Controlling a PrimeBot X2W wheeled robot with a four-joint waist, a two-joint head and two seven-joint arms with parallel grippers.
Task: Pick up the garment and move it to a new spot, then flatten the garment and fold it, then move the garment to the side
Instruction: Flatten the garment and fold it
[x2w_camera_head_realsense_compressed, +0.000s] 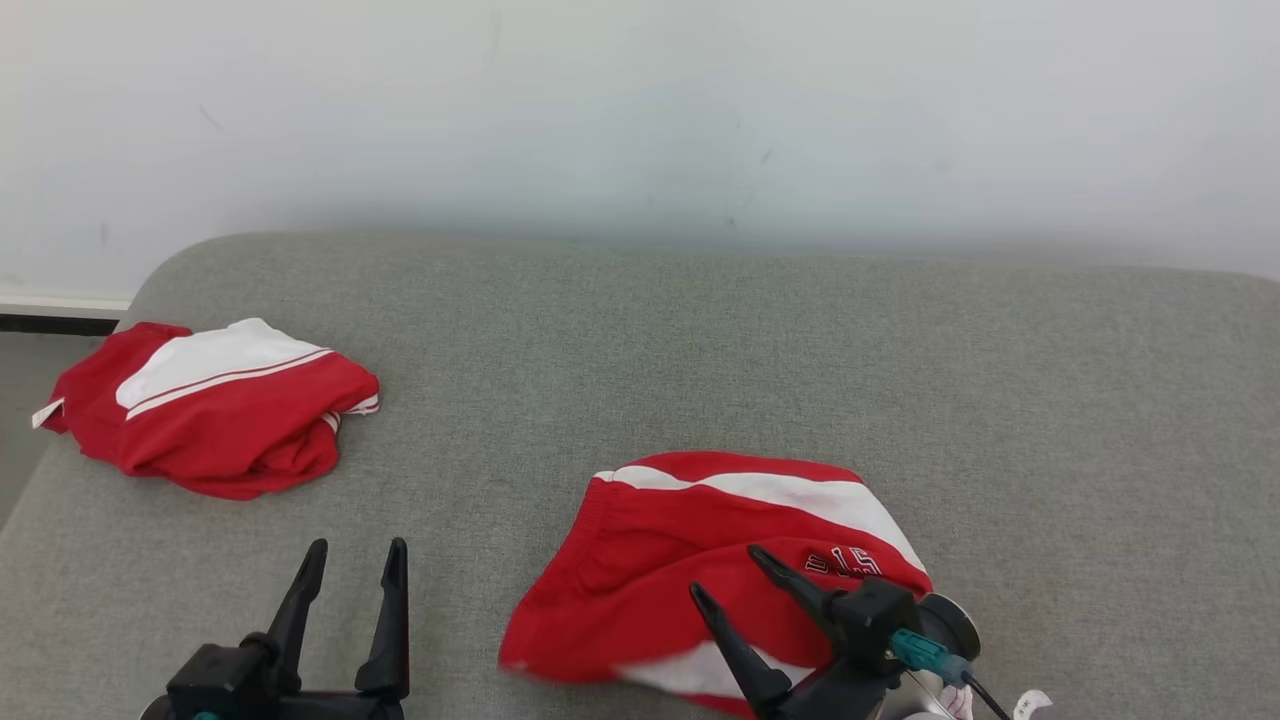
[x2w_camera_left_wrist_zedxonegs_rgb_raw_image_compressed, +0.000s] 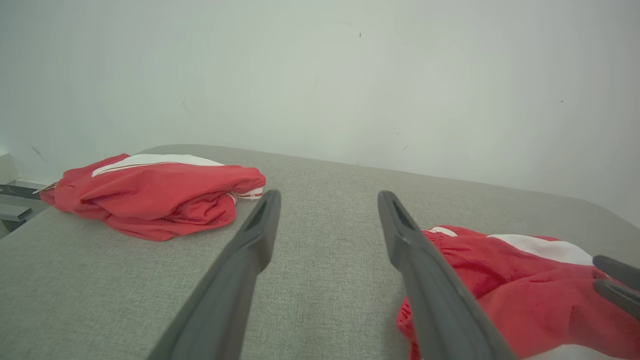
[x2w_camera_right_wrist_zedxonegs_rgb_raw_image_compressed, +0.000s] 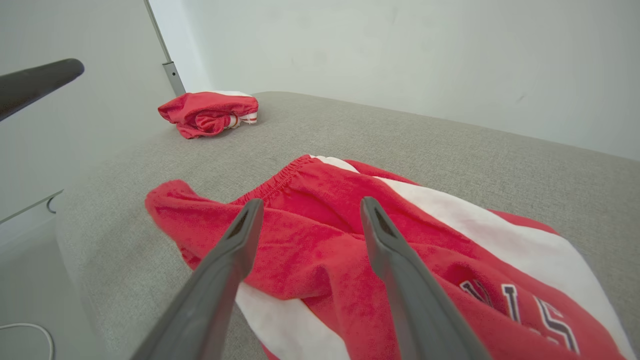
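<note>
Right pincer (x2w_camera_head_realsense_compressed: 723, 570) gapes wide over the garment (x2w_camera_head_realsense_compressed: 650, 540), rumpled red with 2 white bands; left pincer (x2w_camera_head_realsense_compressed: 358, 545) gapes too.

Lost the near edge of the garment (x2w_camera_head_realsense_compressed: 680, 540) behind the right gripper (x2w_camera_head_realsense_compressed: 723, 570) and past the head view's bottom edge. Blurred along its lower left hem. Could not read the lettering (x2w_camera_head_realsense_compressed: 850, 563) (partly behind a finger (x2w_camera_head_realsense_compressed: 795, 582) in the head view).
</note>
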